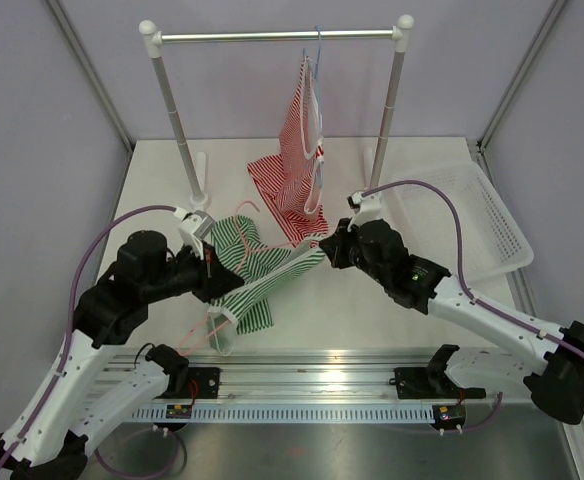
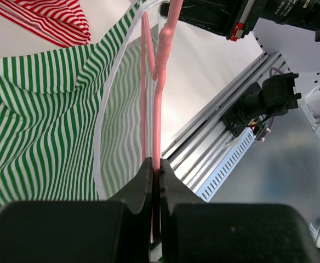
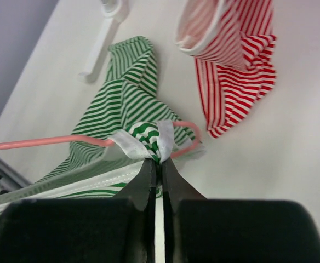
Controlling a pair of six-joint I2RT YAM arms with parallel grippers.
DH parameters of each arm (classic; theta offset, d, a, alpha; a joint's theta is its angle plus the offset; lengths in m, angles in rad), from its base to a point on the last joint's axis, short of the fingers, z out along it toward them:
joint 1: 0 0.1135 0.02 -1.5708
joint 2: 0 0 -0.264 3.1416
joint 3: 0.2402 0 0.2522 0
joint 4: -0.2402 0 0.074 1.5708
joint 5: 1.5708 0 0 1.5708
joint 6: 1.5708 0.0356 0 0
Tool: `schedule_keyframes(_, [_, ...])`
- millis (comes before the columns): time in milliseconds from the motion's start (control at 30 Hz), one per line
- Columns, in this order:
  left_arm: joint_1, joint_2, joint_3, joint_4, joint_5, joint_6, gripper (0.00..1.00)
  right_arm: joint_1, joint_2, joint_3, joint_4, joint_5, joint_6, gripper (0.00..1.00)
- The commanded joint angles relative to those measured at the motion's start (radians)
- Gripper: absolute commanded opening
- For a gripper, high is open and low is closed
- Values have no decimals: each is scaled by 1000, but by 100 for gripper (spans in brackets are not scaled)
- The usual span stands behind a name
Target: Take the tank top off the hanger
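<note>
- The green-striped tank top (image 1: 257, 270) lies crumpled about the middle of the table (image 1: 372, 310), stretched between the two grippers, with its lower part trailing toward the near edge.
- It is on the pink hanger (image 2: 157, 98). In the right wrist view a white-trimmed strap loops over the bent end of the hanger's arm.
- The left gripper (image 2: 155, 164) has its fingers pressed together on the thin pink wire of the hanger, and the green cloth lies just beside them.
- The right gripper (image 3: 159, 161) has its fingers closed tight on the strap, pinching the white trim and striped cloth right where they cross the hanger wire.
- A red-striped top (image 1: 297, 170) hangs from the rack (image 1: 272, 36) at the far edge of the table. Its lower cloth is bunched on the tabletop, near the green one.
- A white basket (image 1: 482, 225) sits at the right edge of the table, well apart from the garment.
</note>
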Motion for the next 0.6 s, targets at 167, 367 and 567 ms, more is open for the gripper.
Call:
schedule_keyframes(167, [-1,-41,58,21,58,34,0,-226,-32,43,-146,88,-28,0])
schedule_keyframes(367, [-1,-48,46,111,212,25,0,-256,1,71,-141,-30,-40,0])
schedule_keyframes(567, [-1,-38,100,301,122,-50,0,-256,-107,71,-132,-174,-46,0])
